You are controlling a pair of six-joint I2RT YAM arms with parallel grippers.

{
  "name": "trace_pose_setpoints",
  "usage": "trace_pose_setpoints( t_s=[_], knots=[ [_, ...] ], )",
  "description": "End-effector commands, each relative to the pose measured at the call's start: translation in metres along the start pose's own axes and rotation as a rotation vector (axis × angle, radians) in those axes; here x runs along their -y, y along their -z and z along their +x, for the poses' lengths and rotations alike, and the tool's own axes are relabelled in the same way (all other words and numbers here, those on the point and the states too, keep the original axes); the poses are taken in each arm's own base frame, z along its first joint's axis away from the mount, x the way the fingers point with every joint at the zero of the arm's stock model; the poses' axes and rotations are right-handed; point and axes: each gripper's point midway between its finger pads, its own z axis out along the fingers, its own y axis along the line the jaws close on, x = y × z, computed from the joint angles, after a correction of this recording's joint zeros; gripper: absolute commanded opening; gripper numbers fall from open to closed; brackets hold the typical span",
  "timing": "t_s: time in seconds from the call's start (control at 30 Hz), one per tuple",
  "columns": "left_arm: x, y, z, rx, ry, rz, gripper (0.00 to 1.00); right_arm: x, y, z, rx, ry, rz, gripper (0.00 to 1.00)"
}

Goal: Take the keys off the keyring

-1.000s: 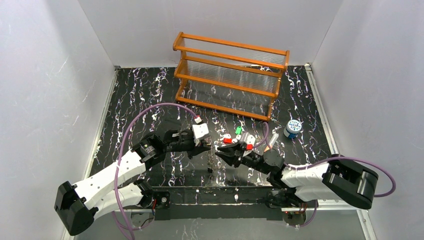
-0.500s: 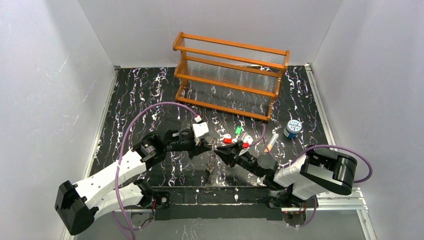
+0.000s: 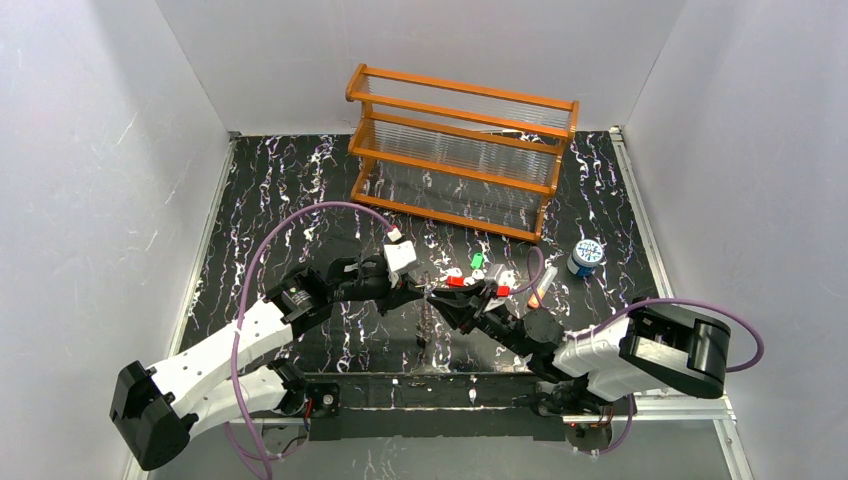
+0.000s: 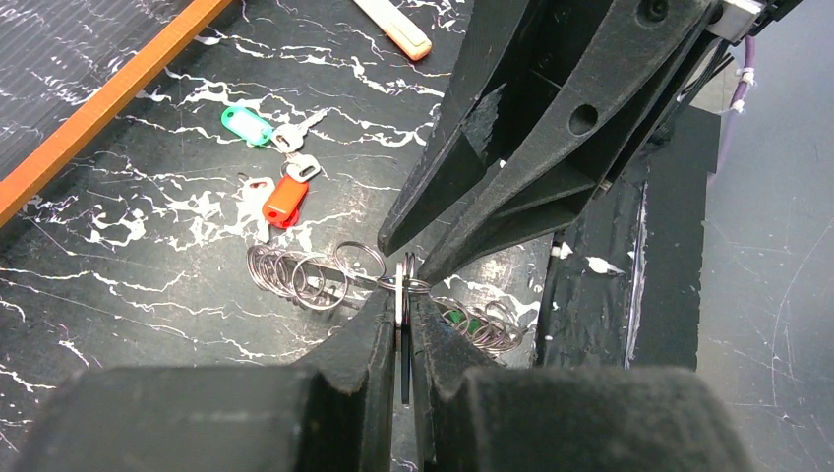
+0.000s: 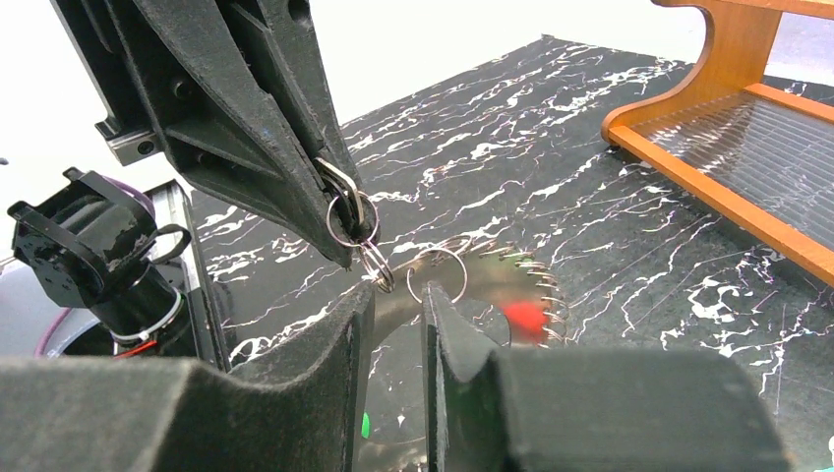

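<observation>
The keyring (image 5: 531, 280) sits mid near edge of the surface (image 5: 551, 147), pinched by the pressed-together left hand (image 4: 401, 295), with the narrowly parted right hand (image 5: 398, 295) at it but not gripping it.

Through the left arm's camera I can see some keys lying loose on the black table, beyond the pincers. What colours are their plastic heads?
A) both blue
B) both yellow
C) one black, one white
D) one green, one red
D: a green-headed key and a red-headed key lie side by side on the marbled table, clear of both grippers.
</observation>
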Motion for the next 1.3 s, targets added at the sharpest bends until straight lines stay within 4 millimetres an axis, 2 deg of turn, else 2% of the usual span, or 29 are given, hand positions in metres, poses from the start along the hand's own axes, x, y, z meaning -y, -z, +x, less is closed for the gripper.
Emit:
trace_pose_setpoints(
  t_s=[0.0,0.23,0.87,1.1,1.27],
  knots=[
    [-0.002,0.0,-0.011,0.041,-0.005,-0.001,0.0,-0.013,-0.009,-0.059,0.22,-0.037,-0.033,0.32],
    [-0.001,0.0,-0.012,0.049,-0.002,0.006,0.0,-0.01,-0.012,-0.064,0.253,-0.053,-0.013,0.3],
    [-0.007,-0.002,-0.007,0.031,0.02,-0.019,0.0,-0.023,-0.014,-0.078,0.296,-0.059,-0.075,0.3],
    [-0.003,-0.003,-0.008,0.037,0.018,0.007,0.0,-0.011,-0.014,-0.079,0.314,-0.067,-0.014,0.28],
    [-0.001,-0.002,-0.01,0.044,0.016,0.021,0.0,-0.011,-0.017,-0.081,0.327,-0.066,-0.008,0.26]
  ],
)
